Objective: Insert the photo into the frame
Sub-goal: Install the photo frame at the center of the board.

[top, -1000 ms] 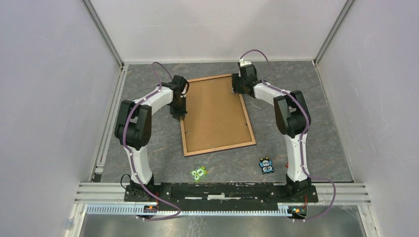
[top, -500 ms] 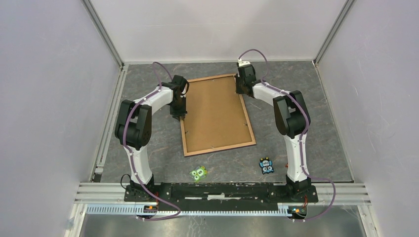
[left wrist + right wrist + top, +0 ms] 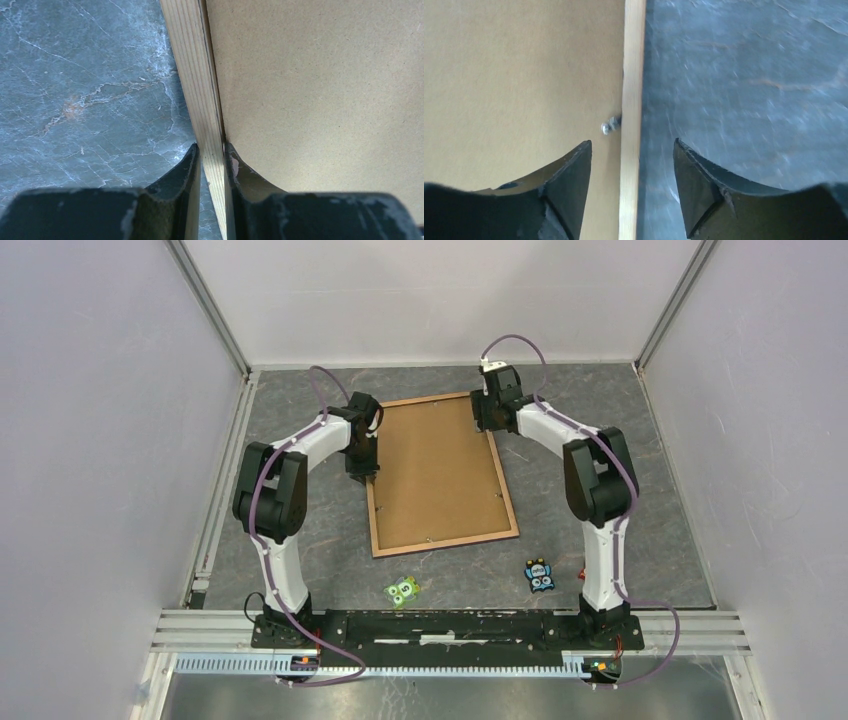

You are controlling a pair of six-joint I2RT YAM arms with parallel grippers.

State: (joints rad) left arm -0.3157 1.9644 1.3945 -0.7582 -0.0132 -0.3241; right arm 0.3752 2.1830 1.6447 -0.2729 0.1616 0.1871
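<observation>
Here, frame (image 3: 196, 75) clamped between left fingers (image 3: 176, 177)

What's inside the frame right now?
The brown backing board fills the frame, which lies back-up on the table. A small metal tab sits at one rail's inner edge. No photo is visible; anything under the board is covered.

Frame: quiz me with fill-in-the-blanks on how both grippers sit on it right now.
1. The left gripper is ____ on the frame rail.
2. The right gripper straddles the opposite rail with its jaws ____.
3. The backing board filling the frame is plain ____.
4. The small metal clip shows in the ____ wrist view.
Missing words: shut; open; brown; right.
</observation>
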